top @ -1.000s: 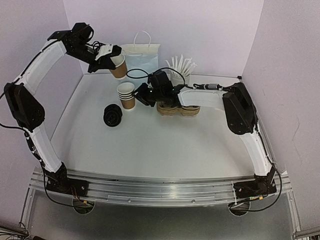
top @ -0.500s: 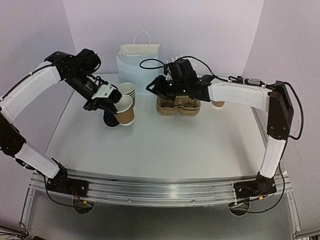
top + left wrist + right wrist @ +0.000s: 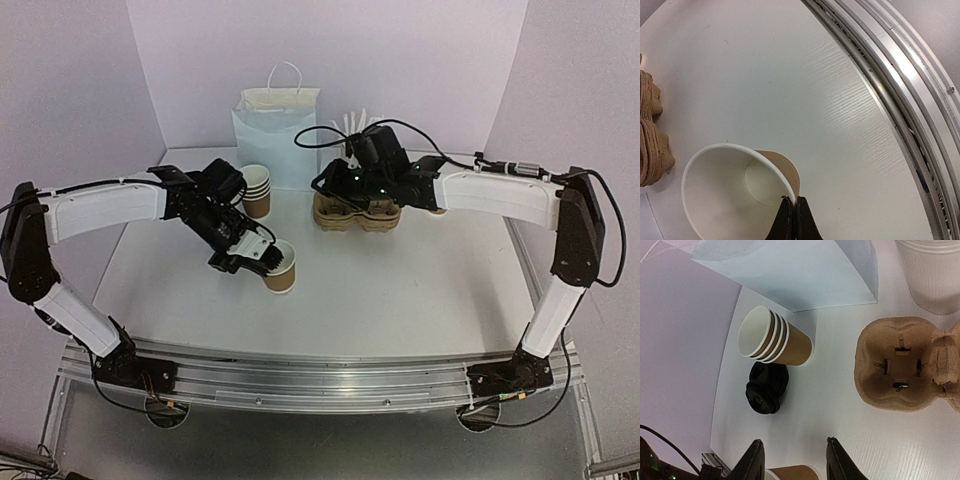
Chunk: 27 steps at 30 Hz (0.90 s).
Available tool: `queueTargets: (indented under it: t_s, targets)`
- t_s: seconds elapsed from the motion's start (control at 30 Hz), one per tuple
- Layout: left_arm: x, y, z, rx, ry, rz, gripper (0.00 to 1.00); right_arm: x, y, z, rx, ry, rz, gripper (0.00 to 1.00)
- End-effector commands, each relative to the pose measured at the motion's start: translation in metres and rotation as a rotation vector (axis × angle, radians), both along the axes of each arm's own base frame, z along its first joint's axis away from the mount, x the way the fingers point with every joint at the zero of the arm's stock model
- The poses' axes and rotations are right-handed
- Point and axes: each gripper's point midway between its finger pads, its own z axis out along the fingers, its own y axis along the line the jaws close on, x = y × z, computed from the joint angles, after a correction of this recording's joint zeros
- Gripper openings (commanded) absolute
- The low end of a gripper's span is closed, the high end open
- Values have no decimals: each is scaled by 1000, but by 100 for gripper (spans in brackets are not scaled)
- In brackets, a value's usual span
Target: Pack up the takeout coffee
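Note:
My left gripper [image 3: 252,258] is shut on the white rim of one brown paper cup [image 3: 281,266], which stands upright near the table's middle. In the left wrist view both fingers [image 3: 785,222] pinch the cup [image 3: 725,195] wall, one inside and one outside. A nested stack of cups [image 3: 772,337] lies in the right wrist view beside the black lids [image 3: 767,388]; from above the stack [image 3: 257,190] stands at the back. The tan carrier [image 3: 357,212] sits right of it, its wells [image 3: 900,365] bare. My right gripper [image 3: 795,441] hovers open above the table between stack and carrier, holding nothing.
A white handled paper bag [image 3: 280,125] stands at the back wall, with a white cup of sticks [image 3: 935,275] to its right. The metal rail [image 3: 900,100] runs along the table's near edge. The carrier's edge [image 3: 650,145] lies behind and to the right of the held cup.
My left arm has brought the cup down from the back left to the table's middle. My right arm has pulled away from the cup stack, up over the carrier, its jaws a little wider.

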Motion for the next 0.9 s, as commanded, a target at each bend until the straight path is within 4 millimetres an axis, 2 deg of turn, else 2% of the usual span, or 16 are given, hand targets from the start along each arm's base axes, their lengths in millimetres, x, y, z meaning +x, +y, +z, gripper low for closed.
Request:
queueTargets:
  t_s: [0.0,0.13,0.17,0.23,0.3,0.37,0.4,0.43,0.5,0.6,0.77,0.87]
  targets:
    - [2,6,-25,45,-29,-18,0,1,-5,18,19,-30,-21,38]
    - [2,9,-30,62,-32,-21,1,2,-4,18,17,-32,-23,38]
    - [2,8,-28,60,-31,-20,5,2,-4,17,16,-31,-22,38]
    - [4,6,-23,53,-31,-13,24,3,-3,16,16,-30,-19,38]
    - [5,4,-14,44,-28,4,49,3,-1,17,18,-32,-13,38]
    - [6,3,-4,32,-27,20,79,4,0,17,18,-32,-11,38]
    - [7,2,2,21,-28,35,90,4,1,17,17,-32,-9,38]
    - [9,2,9,6,-29,56,98,4,1,17,17,-32,-7,38]
    - [19,7,28,-55,-29,107,100,4,2,17,18,-32,-2,38]
    - [43,34,45,-122,-51,168,100,3,2,16,17,-32,2,38]
    - [92,101,33,-87,-146,233,100,2,0,13,12,-27,-1,38]
    - [120,128,10,-32,-224,240,100,2,0,12,13,-24,-2,38]
